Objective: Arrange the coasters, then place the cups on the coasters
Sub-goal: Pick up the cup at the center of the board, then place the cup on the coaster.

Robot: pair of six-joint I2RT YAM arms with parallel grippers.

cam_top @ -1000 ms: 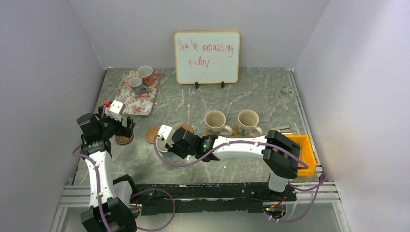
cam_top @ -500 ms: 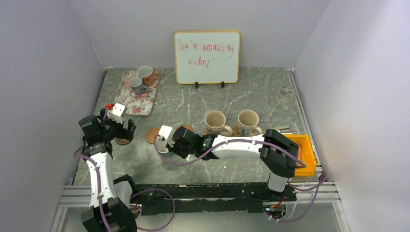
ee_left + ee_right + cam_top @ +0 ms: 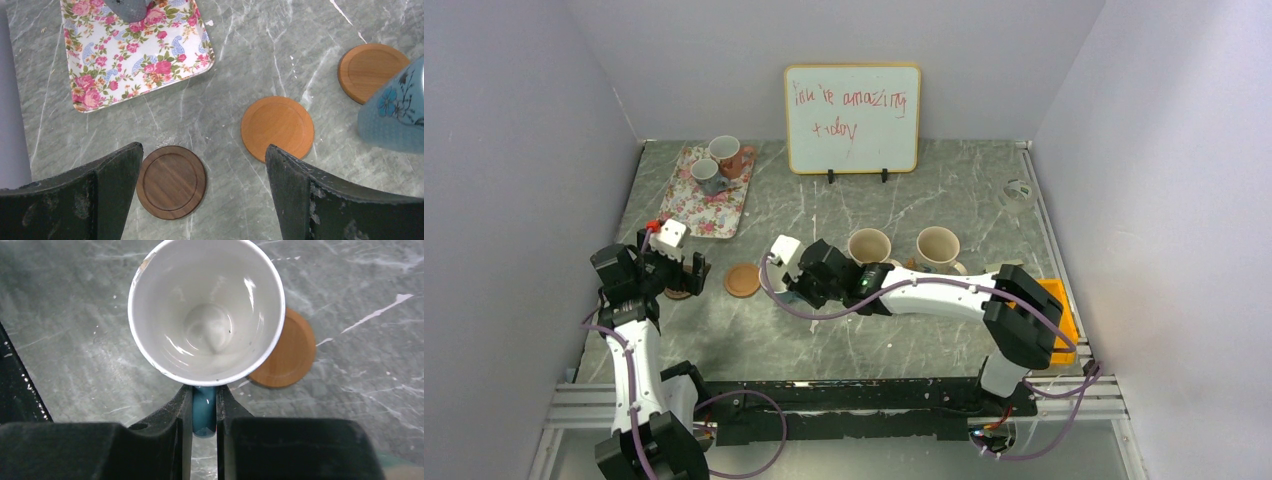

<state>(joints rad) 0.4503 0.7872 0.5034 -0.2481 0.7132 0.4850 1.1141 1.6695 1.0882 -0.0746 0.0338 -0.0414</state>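
My right gripper (image 3: 204,396) is shut on the blue handle (image 3: 204,412) of a white-lined cup (image 3: 206,310). The cup hangs upright and partly covers a tan coaster (image 3: 290,354). From above, the right gripper (image 3: 802,283) is mid-table with the cup partly visible at its fingers. My left gripper (image 3: 204,150) is open above bare table, with a dark brown coaster (image 3: 171,182) by its left finger and an orange coaster (image 3: 277,127) by its right. A third coaster (image 3: 372,71) lies beside the blue floral cup (image 3: 395,117). Two cream cups (image 3: 870,246) (image 3: 939,247) stand behind the right arm.
A floral tray (image 3: 714,210) at the back left holds an orange-brown cup (image 3: 729,153) and a small grey cup (image 3: 706,172). A whiteboard (image 3: 852,118) stands at the back. An orange bin (image 3: 1058,300) sits at the right edge, and a small clear object (image 3: 1019,192) lies far right.
The right gripper has closed a little more on the cup's handle and carried it up and away from the near edge, toward the tan coaster. The left gripper has drifted slightly right and stays open.
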